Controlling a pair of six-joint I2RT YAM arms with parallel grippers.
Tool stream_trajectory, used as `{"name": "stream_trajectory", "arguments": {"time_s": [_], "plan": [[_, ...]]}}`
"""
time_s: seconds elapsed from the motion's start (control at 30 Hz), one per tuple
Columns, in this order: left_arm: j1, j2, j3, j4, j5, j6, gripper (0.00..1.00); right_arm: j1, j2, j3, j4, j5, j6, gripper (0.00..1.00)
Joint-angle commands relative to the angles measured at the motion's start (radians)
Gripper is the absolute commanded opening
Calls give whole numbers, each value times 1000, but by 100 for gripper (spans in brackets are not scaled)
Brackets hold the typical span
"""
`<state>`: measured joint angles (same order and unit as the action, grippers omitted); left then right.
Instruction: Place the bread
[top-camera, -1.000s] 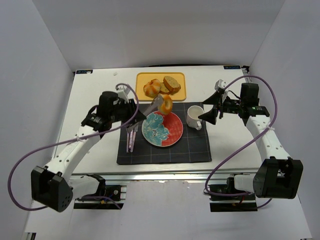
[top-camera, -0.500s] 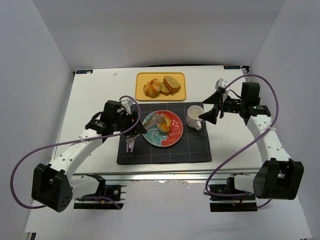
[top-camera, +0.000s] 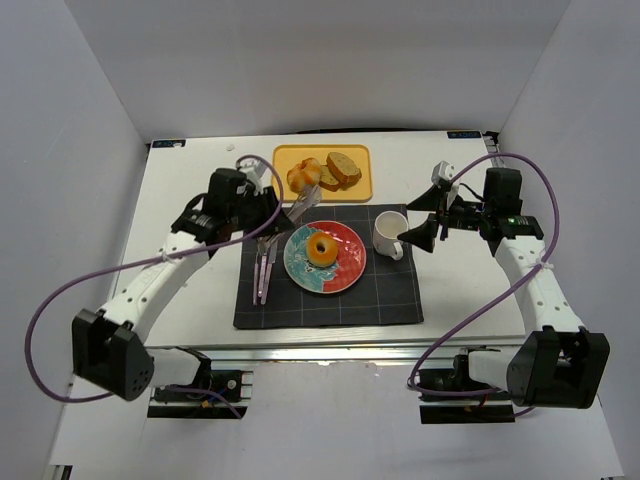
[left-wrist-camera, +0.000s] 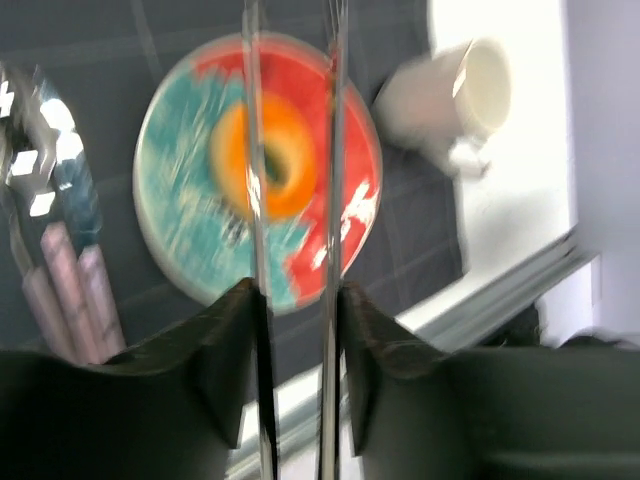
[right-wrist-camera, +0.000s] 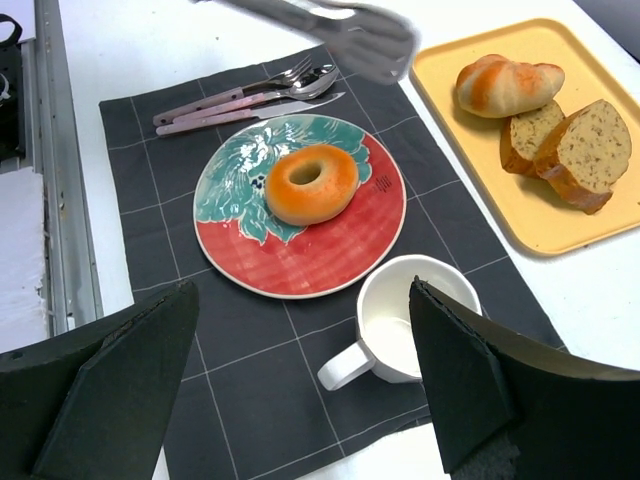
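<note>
bagel (top-camera: 321, 248) lies centred on the plate (top-camera: 345, 270); slice (top-camera: 345, 166) sits on the yellow tray (top-camera: 283, 160). left jaws narrowly parted, holding empty tongs; right jaws wide, empty. next, likely: reach for the slice, gently.

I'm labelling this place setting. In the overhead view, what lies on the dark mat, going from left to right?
cutlery → plate with the bagel on it → white mug
</note>
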<state>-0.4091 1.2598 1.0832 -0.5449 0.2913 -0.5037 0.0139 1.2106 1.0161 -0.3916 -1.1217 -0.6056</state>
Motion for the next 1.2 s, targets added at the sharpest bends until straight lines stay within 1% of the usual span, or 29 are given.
{"name": "stream_trajectory", "arguments": {"time_s": [0.0, 0.07, 0.1, 0.17, 0.2, 0.23, 0.27, 0.37, 0.53, 0.7, 0.97, 1.17], "plan": [[-5, 84, 89, 158, -6, -74, 45, -3, 0, -5, 33, -35, 9, 90], [-5, 173, 130, 244, -10, -154, 37, -3, 4, -5, 45, -38, 13, 89], [-5, 202, 147, 264, -23, -185, 36, -3, 4, -5, 48, -41, 13, 89], [-5, 277, 203, 295, -59, -260, 37, -3, 4, -11, 60, -41, 15, 89], [-5, 302, 221, 306, -72, -289, 39, -2, 1, -14, 68, -43, 20, 89], [-5, 326, 240, 310, -84, -349, 40, -3, 3, -19, 74, -44, 23, 89], [-5, 384, 263, 307, -83, -367, 41, -3, 3, -25, 88, -46, 26, 89], [-11, 482, 369, 292, -58, -413, 42, -3, 4, -36, 117, -47, 46, 90], [-22, 572, 431, 300, -17, -458, 48, -3, 3, -53, 135, -44, 47, 89], [-25, 619, 448, 290, -6, -481, 51, -2, 3, -63, 149, -41, 52, 89], [-27, 679, 489, 247, -4, -470, 52, -2, 9, -70, 165, -44, 61, 90], [-28, 696, 486, 279, 3, -493, 53, -2, 6, -76, 169, -43, 63, 89]]}}
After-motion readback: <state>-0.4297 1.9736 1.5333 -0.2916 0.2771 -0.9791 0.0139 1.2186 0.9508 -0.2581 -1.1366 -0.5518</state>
